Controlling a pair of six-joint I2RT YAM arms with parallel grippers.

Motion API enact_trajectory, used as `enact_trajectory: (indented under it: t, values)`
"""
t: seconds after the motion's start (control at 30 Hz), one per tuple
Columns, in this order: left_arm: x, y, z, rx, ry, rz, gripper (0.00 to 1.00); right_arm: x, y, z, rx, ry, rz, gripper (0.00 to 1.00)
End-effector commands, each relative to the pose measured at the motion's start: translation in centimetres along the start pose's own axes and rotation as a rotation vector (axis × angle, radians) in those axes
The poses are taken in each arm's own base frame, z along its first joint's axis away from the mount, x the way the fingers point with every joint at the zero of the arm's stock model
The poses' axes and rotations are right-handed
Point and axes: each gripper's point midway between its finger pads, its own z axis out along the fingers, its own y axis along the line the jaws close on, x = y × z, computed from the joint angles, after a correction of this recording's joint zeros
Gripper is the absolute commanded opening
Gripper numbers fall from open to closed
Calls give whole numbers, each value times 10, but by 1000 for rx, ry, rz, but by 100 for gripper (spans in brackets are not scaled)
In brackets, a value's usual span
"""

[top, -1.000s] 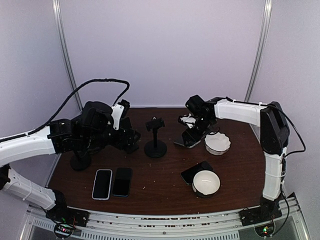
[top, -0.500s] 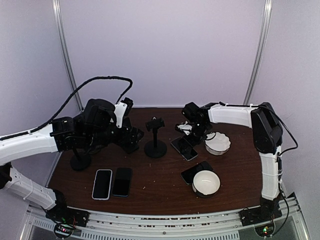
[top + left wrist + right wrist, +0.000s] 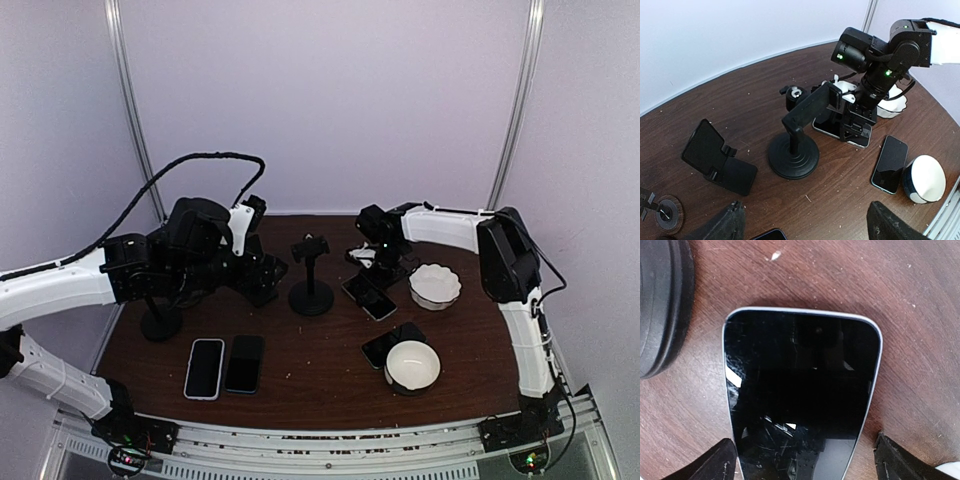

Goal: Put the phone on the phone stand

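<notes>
A black phone (image 3: 800,390) with a pale rim lies flat, screen up, on the brown table just right of the phone stand (image 3: 312,272). My right gripper (image 3: 802,460) stands open straddling the phone's near end, with one finger on each side of it. The overhead view shows that gripper (image 3: 385,268) low over the phone (image 3: 368,297). The stand has a round black base (image 3: 793,155) and a tilted cradle (image 3: 812,106) with nothing in it. My left gripper (image 3: 805,210) hovers open to the left of the stand, holding nothing.
Two phones (image 3: 204,367) (image 3: 245,362) lie front left. Another phone (image 3: 392,343) lies beside a white bowl (image 3: 412,365). A scalloped white bowl (image 3: 435,286) sits right of my right gripper. A black folding stand (image 3: 715,160) and a round-based stand (image 3: 160,320) stand at the left.
A second ago my right gripper held the phone tilted off the table. The phone now lies flat, and the gripper has opened and shifted slightly left. My left arm barely moved.
</notes>
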Motion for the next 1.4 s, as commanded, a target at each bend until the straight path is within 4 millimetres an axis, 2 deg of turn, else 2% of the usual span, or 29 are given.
enact_trajectory:
  t: [0.0,0.1,0.23,0.3,0.47,0.6,0.73,0.87,1.1,1.2,1.37]
  values:
    - [-15,-1,-3,5,-37,-17,88,22,1,16,-18,125,-15,95]
    - [-16,-1,-4,5,-39,-24,88,25,3,17,-16,152,-25,92]
    - [-13,2,-6,-1,-45,-30,88,30,13,16,-34,160,-45,100]
    - [-11,3,-6,-3,-41,-26,88,32,16,16,-31,168,-56,100]
    - [-13,2,-5,1,-43,-12,88,41,3,22,141,205,-121,98]
    - [-14,1,-5,3,-44,-7,88,42,2,23,170,213,-139,94]
    - [-12,0,-4,10,-38,-11,88,43,5,22,152,216,-146,83]
    - [-10,0,-4,13,-36,-9,88,44,16,21,83,214,-145,72]
    - [-11,-2,-4,22,-34,-4,88,51,28,23,13,207,-142,45]
    - [-8,-3,-2,24,-26,-5,88,46,30,14,1,176,-138,41]
    - [-6,-5,0,30,-16,-14,88,30,29,-12,19,87,-136,33]
